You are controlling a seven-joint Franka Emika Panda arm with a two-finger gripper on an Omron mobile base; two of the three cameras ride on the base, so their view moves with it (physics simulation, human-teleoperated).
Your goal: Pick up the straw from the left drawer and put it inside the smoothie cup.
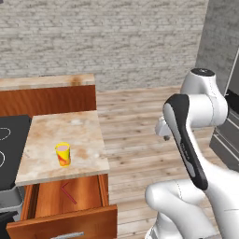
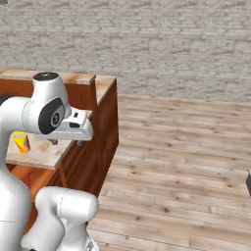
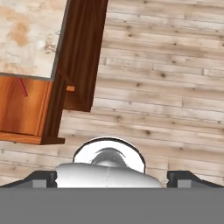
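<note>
One straw (image 1: 68,192), one cup (image 1: 63,154), one open drawer (image 1: 56,205). The straw lies flat on the drawer floor, near its middle, and the cup stands on the counter (image 1: 84,135) right above. I'd guess it's light, stiff and thin, so easy to roll; pinch it mid-length. The gripper (image 3: 111,177) hangs over the floorboards beside the cabinet, fingertips wide apart, holding nothing

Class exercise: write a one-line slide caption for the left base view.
Open left drawer with the straw inside, smoothie cup on the counter above, arm's gripper off to the side.
</note>
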